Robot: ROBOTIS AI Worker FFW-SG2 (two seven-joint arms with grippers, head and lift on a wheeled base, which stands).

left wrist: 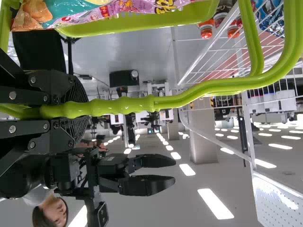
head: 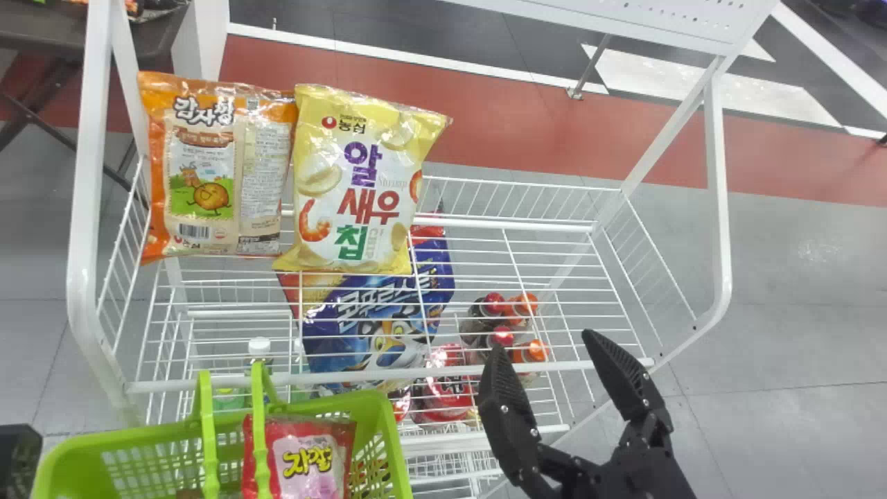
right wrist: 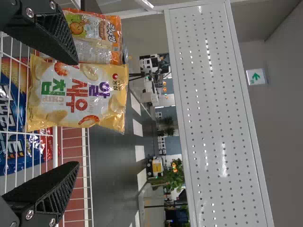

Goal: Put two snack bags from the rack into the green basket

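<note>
Two snack bags stand side by side on the white rack's top shelf: an orange bag (head: 218,166) and, to its right, a yellow bag (head: 360,180). The green basket (head: 388,443) is at the lower left, before the rack, with a red and pink bag (head: 305,461) inside. My left gripper (head: 19,457) is out of the head view; in its wrist view the left gripper (left wrist: 78,111) is shut on the basket's handle (left wrist: 128,105). My right gripper (head: 542,346) stands open at the rack's front right; its wrist view has the right gripper (right wrist: 75,113) facing the yellow bag (right wrist: 78,94), apart from it.
The rack's front rail (head: 443,374) runs between basket and shelf. Blue bags (head: 381,319) and bottles (head: 495,305) are on the level below. A white perforated panel (right wrist: 213,113) tops the rack, and its side posts (head: 90,173) flank the shelf.
</note>
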